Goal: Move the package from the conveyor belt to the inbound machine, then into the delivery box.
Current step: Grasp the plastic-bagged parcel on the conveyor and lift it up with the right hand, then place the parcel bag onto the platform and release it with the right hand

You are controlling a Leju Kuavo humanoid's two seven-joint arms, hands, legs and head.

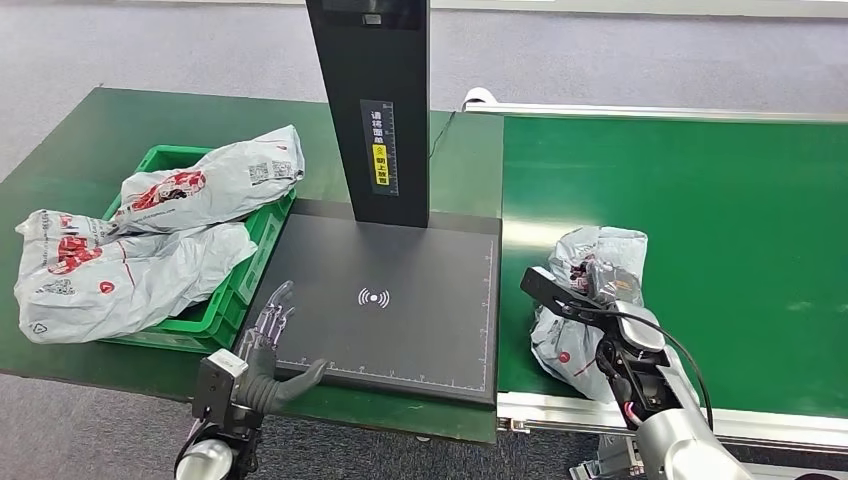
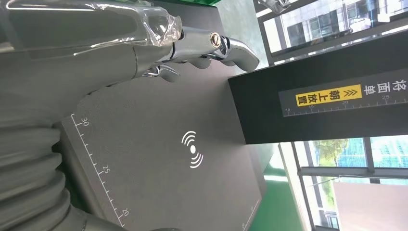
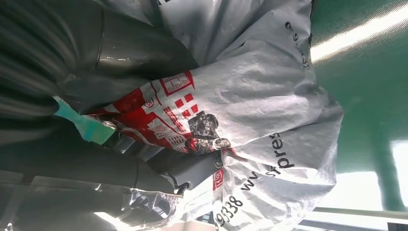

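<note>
Head view, right hand (image 1: 590,300): the fingers are closed into the crumpled grey package (image 1: 585,290), which is gripped on the green conveyor belt (image 1: 720,220), close to the belt's near edge.
Right wrist view, package (image 3: 250,120): grey film with red print is bunched against the right hand (image 3: 120,163); the fingers (image 3: 187,173) are pressed into its folds, and green belt is seen just beyond the fingertips.
Left hand (image 1: 268,345): the fingers are held apart and stretched forward, with nothing held; the fingertips are seen over the near left corner of the inbound machine's black plate (image 1: 400,330), but contact cannot be told.
Left wrist view, left hand (image 2: 144,43): the fingers (image 2: 231,48) are extended over the dark plate (image 2: 159,192); the white wave symbol (image 2: 192,150) lies below the fingers, beside the black post (image 2: 317,96) with its yellow label.
Delivery box (image 1: 235,290): a green crate is set just beside the left fingers, touching the plate's left edge.
Other bags (image 1: 130,260): two grey bags with red print are piled in the crate and overhang its rim.
</note>
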